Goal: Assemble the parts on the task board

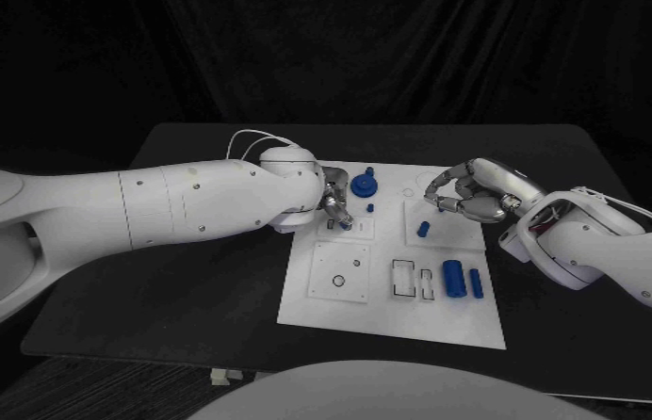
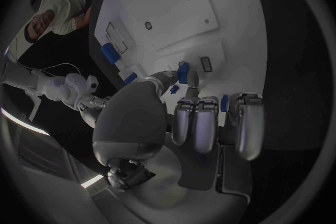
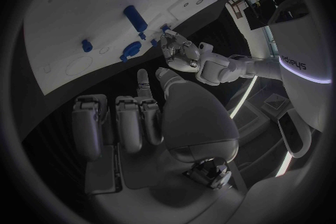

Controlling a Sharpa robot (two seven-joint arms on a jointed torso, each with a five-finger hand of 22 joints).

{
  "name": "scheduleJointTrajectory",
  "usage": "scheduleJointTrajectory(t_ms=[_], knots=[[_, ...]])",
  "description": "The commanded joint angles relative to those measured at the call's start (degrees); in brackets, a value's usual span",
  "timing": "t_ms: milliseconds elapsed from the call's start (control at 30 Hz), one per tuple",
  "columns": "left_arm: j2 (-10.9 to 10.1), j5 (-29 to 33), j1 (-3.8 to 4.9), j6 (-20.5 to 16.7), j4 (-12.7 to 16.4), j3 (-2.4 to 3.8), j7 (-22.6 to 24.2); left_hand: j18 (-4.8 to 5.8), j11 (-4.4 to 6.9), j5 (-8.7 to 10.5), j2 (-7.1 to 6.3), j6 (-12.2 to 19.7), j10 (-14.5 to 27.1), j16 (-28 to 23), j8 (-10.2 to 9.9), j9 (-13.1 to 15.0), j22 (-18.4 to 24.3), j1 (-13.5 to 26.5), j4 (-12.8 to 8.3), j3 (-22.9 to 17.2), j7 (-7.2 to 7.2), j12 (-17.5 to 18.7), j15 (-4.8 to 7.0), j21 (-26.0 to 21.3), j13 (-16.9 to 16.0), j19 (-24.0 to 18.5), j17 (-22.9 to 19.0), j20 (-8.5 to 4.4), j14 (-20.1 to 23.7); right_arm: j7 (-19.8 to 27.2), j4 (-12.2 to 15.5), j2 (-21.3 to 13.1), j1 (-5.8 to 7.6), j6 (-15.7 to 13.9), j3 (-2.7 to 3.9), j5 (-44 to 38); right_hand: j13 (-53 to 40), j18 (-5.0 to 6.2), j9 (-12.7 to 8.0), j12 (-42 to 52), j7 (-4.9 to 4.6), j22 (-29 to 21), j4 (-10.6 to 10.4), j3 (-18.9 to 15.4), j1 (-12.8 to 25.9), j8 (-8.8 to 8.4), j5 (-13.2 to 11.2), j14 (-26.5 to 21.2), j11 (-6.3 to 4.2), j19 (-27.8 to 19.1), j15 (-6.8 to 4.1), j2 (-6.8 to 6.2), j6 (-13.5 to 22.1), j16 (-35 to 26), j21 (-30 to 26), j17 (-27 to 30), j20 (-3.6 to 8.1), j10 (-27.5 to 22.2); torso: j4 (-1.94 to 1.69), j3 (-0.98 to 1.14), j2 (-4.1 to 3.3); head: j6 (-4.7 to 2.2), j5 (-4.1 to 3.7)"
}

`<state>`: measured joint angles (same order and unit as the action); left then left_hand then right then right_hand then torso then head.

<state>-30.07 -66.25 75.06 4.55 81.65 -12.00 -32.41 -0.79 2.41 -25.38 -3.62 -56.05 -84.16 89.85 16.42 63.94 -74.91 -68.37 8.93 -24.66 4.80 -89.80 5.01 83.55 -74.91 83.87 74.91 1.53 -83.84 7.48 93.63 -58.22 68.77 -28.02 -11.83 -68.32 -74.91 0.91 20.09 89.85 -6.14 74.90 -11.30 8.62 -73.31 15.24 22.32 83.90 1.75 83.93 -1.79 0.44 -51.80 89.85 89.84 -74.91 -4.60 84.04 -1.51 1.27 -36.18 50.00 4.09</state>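
The white task board [image 1: 394, 293] lies in the middle of the black table. My left hand [image 1: 334, 209] is over its far left corner, beside a blue knob-shaped part [image 1: 365, 186]. In the left wrist view its thumb and a finger pinch a small blue part [image 2: 183, 74] just above the board [image 2: 175, 17], while the other fingers [image 2: 209, 123] curl in. My right hand [image 1: 466, 196] hovers at the board's far right corner with its fingers [image 3: 119, 120] curled in on nothing. A short blue peg [image 1: 424, 229] stands below it. Two blue cylinders [image 1: 462, 279] lie at the near right.
Rectangular slots [image 1: 403, 279] and a small black ring [image 1: 338, 280] mark the board's near half. Bare black tabletop [image 1: 190, 288] surrounds the board, with dark curtain behind. The two hands are a few hand widths apart.
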Motion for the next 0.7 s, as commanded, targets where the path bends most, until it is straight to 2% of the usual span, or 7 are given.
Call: scheduleJointTrajectory(t_ms=[33, 700], knots=[[0.2, 0.2, -0.37, 1.2, 0.0, -0.12, 0.3, -0.74, 0.4, -0.3, 0.77, -4.1, -5.8, 0.2, 0.1, -0.1, -13.0, 0.0, -0.1, 0.0, -3.68, -0.2, 0.43, -0.2, -15.1, 3.4, 15.1, -0.44, -6.2, -0.8, 0.0, 0.0, -0.16, -0.1, 0.03, -0.1, -15.1, -0.91, -0.1, 0.2, -0.16, 15.1, 0.2, 0.0, -0.4, -0.39, 0.4, 6.1, 0.25, 6.1, 0.31, 0.03, 0.3, 0.1, 0.2, -15.1, -0.28, 6.0, 0.01, 0.0, -0.01, 0.0, 0.02], [1.0, 0.2, -0.57, 1.1, -0.7, -0.12, 0.8, -0.81, 0.44, -0.33, 0.79, -4.1, -5.8, 0.2, 0.0, -0.1, -12.9, 0.0, -0.2, -0.1, -3.71, -0.2, 0.47, -0.6, -15.1, 3.3, 15.1, -0.48, -6.2, -1.0, 0.0, -0.1, -0.17, 0.0, 0.03, -0.1, -15.1, -0.91, -0.1, 0.2, -0.18, 15.1, 0.3, 0.0, -0.5, -0.46, 0.6, 6.1, 0.24, 6.1, 0.3, 0.0, 0.4, 0.1, 0.2, -15.1, -0.28, 6.0, -0.01, 0.01, -0.01, 0.0, -0.06]])
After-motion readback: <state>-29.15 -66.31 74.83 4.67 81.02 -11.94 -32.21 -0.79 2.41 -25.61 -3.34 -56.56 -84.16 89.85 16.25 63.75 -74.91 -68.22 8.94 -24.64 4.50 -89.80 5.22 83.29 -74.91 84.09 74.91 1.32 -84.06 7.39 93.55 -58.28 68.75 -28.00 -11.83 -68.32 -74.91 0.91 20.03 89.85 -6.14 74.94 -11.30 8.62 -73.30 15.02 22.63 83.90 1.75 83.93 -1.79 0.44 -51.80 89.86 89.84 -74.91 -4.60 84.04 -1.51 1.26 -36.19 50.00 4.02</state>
